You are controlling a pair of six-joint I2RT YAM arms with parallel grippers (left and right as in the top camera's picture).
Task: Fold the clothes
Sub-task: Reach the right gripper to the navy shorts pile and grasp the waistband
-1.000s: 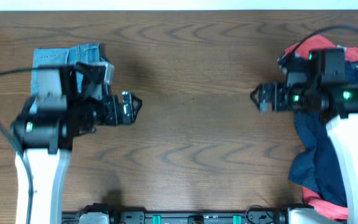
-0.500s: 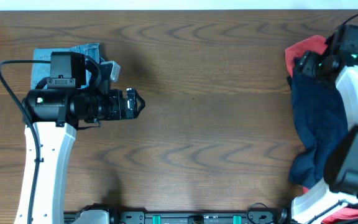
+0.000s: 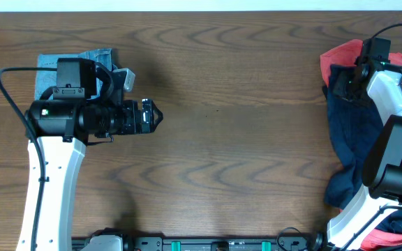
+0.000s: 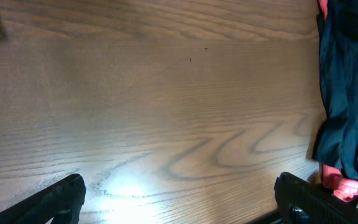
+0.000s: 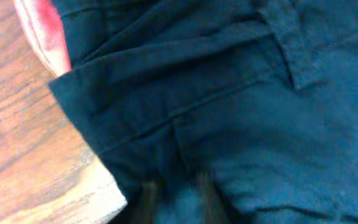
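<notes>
Overhead, a dark brown wooden table (image 3: 243, 139) fills the view, its grain running in long wavy arches and its finish smooth with a dull sheen. A pale white strip (image 3: 201, 4) lines the far edge; nothing more of the room shows.

At the far left corner lies a folded light-blue denim garment (image 3: 75, 59), square-edged and flat, partly hidden under the left arm. That arm is white with black joints. The left gripper (image 3: 152, 117) hangs over bare wood, pointing toward the middle of the table. In its wrist view the two black fingers (image 4: 55, 196) stand wide apart, with nothing between them.

Along the right edge sits a loose heap of clothes. The navy shorts (image 3: 358, 139) lie on top, soft plain cloth, rumpled and draped in folds toward the near edge. A coral-red garment (image 3: 340, 52) peeks out beneath them at the far end and again at the near end.

The right gripper (image 5: 176, 190) is pressed down into the far end of the navy shorts. Its wrist view is filled with dark woven cloth, stitched seams and a flat band. The fingertips are blurred but drawn close together, pinching the cloth.
</notes>
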